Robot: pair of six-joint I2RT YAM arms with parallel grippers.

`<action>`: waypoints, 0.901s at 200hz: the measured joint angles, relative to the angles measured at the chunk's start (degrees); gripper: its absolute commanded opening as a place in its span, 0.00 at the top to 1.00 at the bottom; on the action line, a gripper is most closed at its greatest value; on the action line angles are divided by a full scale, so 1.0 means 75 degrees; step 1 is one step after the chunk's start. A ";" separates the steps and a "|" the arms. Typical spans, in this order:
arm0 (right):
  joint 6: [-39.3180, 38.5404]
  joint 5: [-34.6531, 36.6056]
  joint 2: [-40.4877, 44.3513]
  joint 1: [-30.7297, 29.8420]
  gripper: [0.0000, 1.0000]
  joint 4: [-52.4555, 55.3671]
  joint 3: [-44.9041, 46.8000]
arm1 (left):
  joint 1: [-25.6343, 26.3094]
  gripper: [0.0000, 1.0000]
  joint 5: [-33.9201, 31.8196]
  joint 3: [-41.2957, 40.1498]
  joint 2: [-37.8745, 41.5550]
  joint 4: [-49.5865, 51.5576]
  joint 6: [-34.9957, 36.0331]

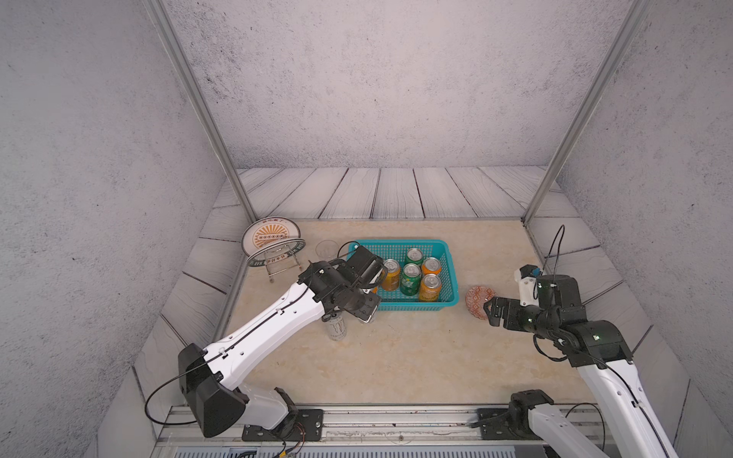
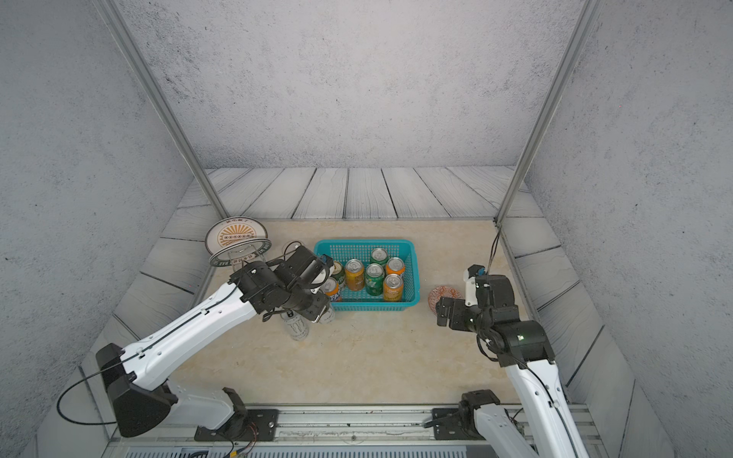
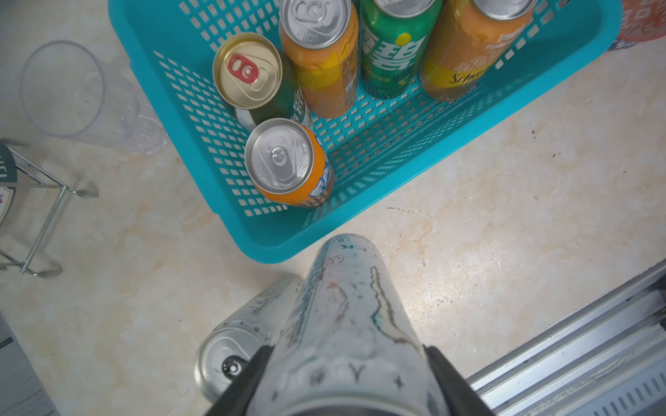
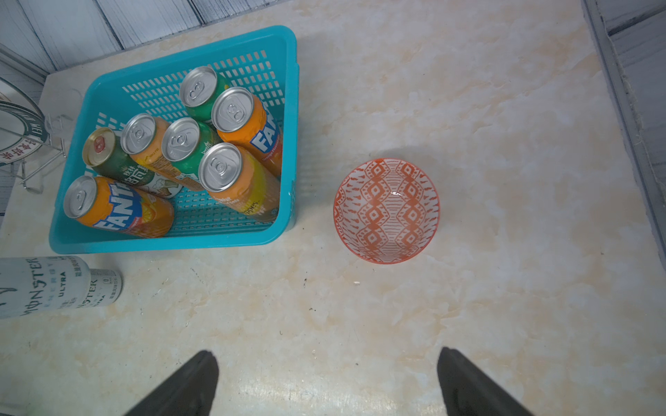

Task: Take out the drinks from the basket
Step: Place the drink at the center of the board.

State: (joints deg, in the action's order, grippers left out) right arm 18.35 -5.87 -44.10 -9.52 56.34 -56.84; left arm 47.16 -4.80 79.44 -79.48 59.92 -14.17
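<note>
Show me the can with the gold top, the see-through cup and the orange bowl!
gold-top can (image 3: 247, 70): left wrist view, on its gold lid.
clear cup (image 3: 119, 119): left wrist view, on its side wall.
orange patterned bowl (image 4: 387, 210): right wrist view, on its inner floor.

This is a robot test cell in a lab, dressed to look like a home. A left arm (image 1: 269, 329) and a right arm (image 1: 607, 376) are bolted to an aluminium rail (image 1: 396, 416) along the front of a marble-look tabletop (image 1: 396, 357). Grey textured walls (image 1: 377, 79) and bare metal posts (image 1: 200, 107) box it in. Staged household props flank the basket (image 1: 408, 306): a plate on a wire stand (image 1: 271, 237) to its left and a patterned bowl (image 1: 476, 295) to its right.
</note>
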 measured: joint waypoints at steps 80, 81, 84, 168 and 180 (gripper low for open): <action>0.0000 0.0000 0.0012 0.0000 0.01 0.0000 0.0015 | -0.0006 0.44 -0.0277 -0.0726 -0.0082 -0.0516 -0.0207; 0.0000 0.0000 0.0012 0.0000 0.01 0.0000 0.0017 | -0.0006 0.44 -0.0283 -0.0740 -0.0085 -0.0527 -0.0207; 0.0000 0.0000 0.0012 0.0000 0.01 0.0000 0.0020 | -0.0009 0.44 -0.0297 -0.0769 -0.0099 -0.0545 -0.0213; 0.0003 0.0000 0.0012 0.0000 0.01 0.0000 0.0047 | -0.0020 0.44 -0.0326 -0.1049 -0.0845 -0.0848 -0.0306; 0.0003 0.0000 0.0012 0.0000 0.01 0.0000 0.0047 | -0.0020 0.44 -0.0326 -0.1119 -0.0895 -0.0924 -0.0318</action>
State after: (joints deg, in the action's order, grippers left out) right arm 18.37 -5.87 -44.01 -9.52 56.34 -56.49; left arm 47.00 -7.25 71.05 -86.19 52.99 -16.56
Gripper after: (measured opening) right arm 0.995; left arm 0.626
